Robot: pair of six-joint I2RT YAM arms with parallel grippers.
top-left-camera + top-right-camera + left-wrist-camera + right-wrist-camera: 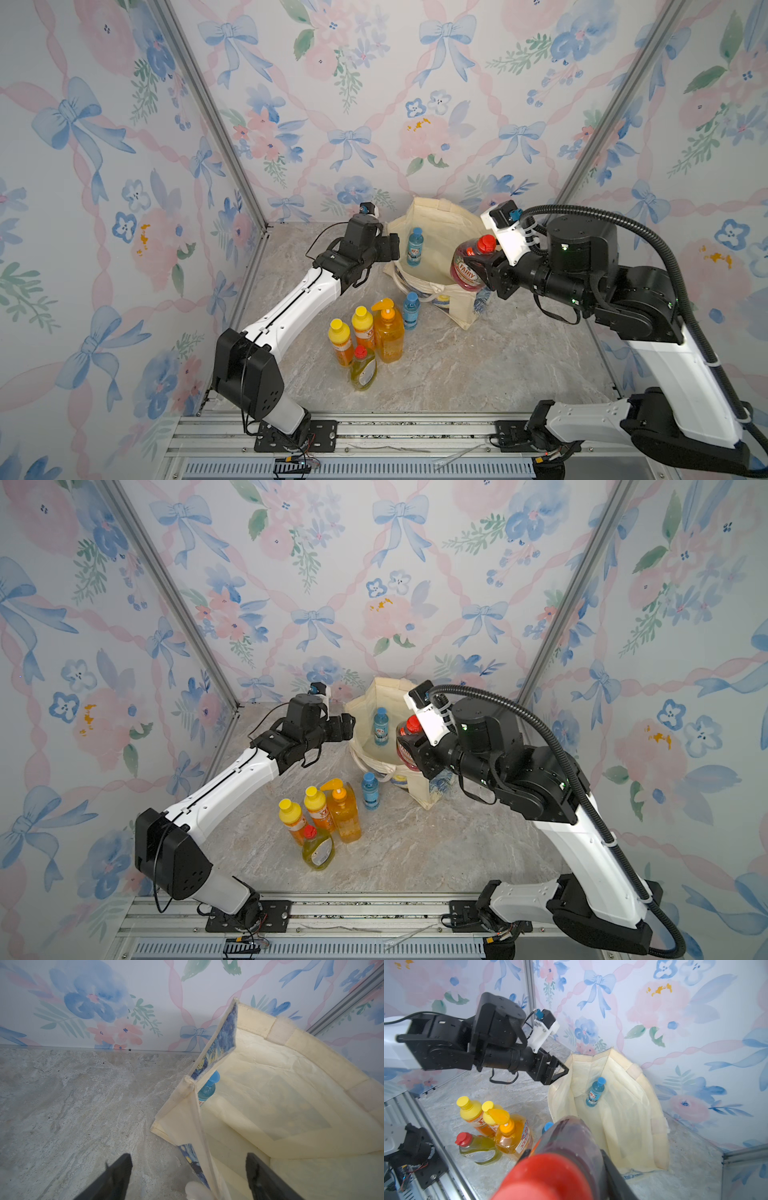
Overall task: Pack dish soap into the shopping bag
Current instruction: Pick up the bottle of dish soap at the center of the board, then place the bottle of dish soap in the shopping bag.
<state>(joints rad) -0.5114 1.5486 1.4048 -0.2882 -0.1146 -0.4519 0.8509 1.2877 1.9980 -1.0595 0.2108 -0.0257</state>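
Note:
The shopping bag (pixel 440 232) stands open at the back of the table, cream inside with a blue painted print outside (pixel 220 1043). A small blue bottle (pixel 414 247) stands inside it. My right gripper (pixel 485 269) is shut on a dark red dish soap bottle (pixel 467 266) with a red cap, held tilted over the bag's right rim; the right wrist view shows the bottle (pixel 571 1138) close up. My left gripper (pixel 189 1178) is open, with one finger outside and one inside the bag's left wall, whose edge runs between them. In both top views it (pixel 347 729) sits at the left rim.
In front of the bag stand two orange bottles with yellow caps (pixel 340 340), an orange pump bottle (pixel 388 332), a yellow-green bottle with a red cap (pixel 363 368) and a small blue bottle (pixel 410 311). Floral walls close in the back and both sides.

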